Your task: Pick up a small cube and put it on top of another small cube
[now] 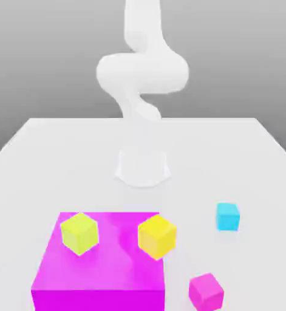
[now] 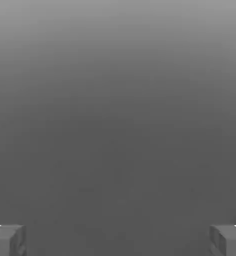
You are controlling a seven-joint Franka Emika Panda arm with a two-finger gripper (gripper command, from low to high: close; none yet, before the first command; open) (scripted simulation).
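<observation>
1. Exterior view: a white table (image 1: 60, 152) spreads across the lower half of the frame, with the white robot arm (image 1: 142, 73) rising from its base at the centre and curling up out of the top edge.
2. At lower left sits a big flat magenta block (image 1: 99, 267).
3. On that block, near its upper left corner, rests the lime cube (image 1: 79, 232).
4. An orange-yellow cube (image 1: 156, 235) stands at the block's upper right corner, partly overhanging the edge as seen from here.
5. The cyan cube (image 1: 228, 217) lies on the bare table at right of centre, well apart from the block and from the arm's base.
6. A small magenta cube (image 1: 206, 291) sits near the bottom edge, below the cyan one and just beside the block's lower right corner.
7. Hand view: the gripper (image 2: 118, 240) looks out on plain grey, its two fingertips (image 2: 7, 240) at the lower corners of the frame, spread wide with nothing between them.
</observation>
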